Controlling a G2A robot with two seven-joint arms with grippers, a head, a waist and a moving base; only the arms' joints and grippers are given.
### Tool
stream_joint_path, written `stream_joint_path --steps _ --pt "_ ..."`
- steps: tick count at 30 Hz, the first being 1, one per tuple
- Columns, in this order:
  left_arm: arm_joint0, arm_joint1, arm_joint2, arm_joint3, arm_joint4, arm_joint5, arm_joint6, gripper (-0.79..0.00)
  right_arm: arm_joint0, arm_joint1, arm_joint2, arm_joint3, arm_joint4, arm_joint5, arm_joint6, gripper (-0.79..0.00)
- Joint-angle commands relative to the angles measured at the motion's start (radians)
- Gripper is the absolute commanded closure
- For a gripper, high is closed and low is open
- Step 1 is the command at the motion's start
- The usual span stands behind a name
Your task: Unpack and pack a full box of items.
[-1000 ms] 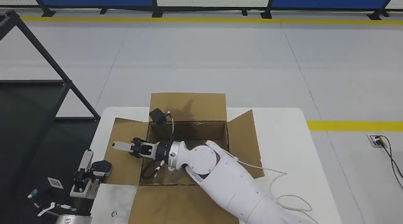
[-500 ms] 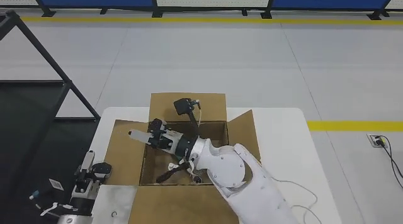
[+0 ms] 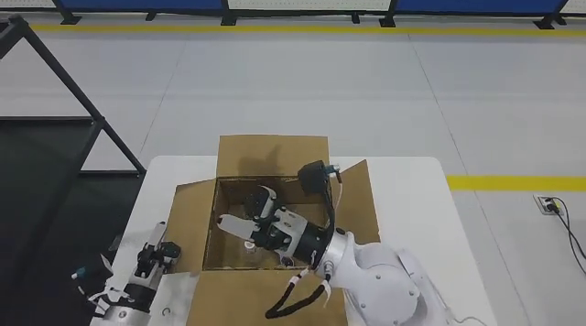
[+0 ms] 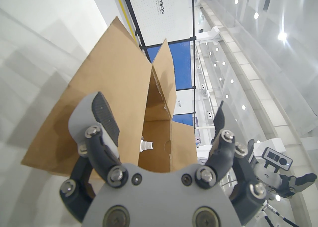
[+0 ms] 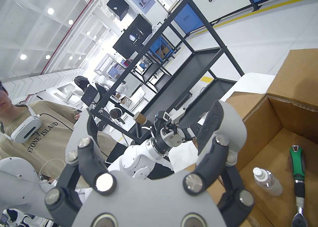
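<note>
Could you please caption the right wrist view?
Open right gripper near brown cardboard box holding a clear plastic bottle and green-handled ratchet.

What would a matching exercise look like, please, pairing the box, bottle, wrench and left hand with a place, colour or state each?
Things:
1. box
2. bottle
3. wrench
4. left hand

Descriptions:
a. green-and-black handle
b. outside the box, open
c. flaps spread
d. white cap, standing in the box

Pairs: 1-c, 2-d, 3-a, 4-b.
</note>
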Motion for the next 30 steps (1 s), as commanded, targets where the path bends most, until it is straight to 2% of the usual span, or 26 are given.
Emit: stream_joint_path --steps 1,9,13,21,25,30 --pt "-0.004 0.000 0.005 0.006 0.006 -0.002 -0.001 -0.785 -0.005 0.001 0.000 0.005 0.007 0.000 0.003 -0.785" --pt "-0.012 0.001 0.019 0.014 0.027 0.002 -0.011 -0.785 -0.008 0.007 0.003 0.023 0.032 -0.012 0.016 -0.785" --pt "-0.013 0.000 0.022 0.013 0.027 -0.007 -0.003 -0.785 0.006 0.009 -0.009 0.037 0.041 0.011 0.067 -0.785" --pt "0.004 -0.001 -0.014 -0.039 -0.023 -0.055 0.033 -0.785 0.117 0.006 -0.059 0.149 0.070 0.158 0.246 -0.785" --pt "0.023 -0.001 -0.039 -0.078 -0.059 -0.077 0.033 -0.785 0.176 0.000 -0.088 0.210 0.061 0.257 0.279 -0.785" --pt "0.040 -0.002 -0.055 -0.111 -0.069 -0.096 0.041 -0.785 0.181 -0.001 -0.090 0.213 0.062 0.267 0.279 -0.785"
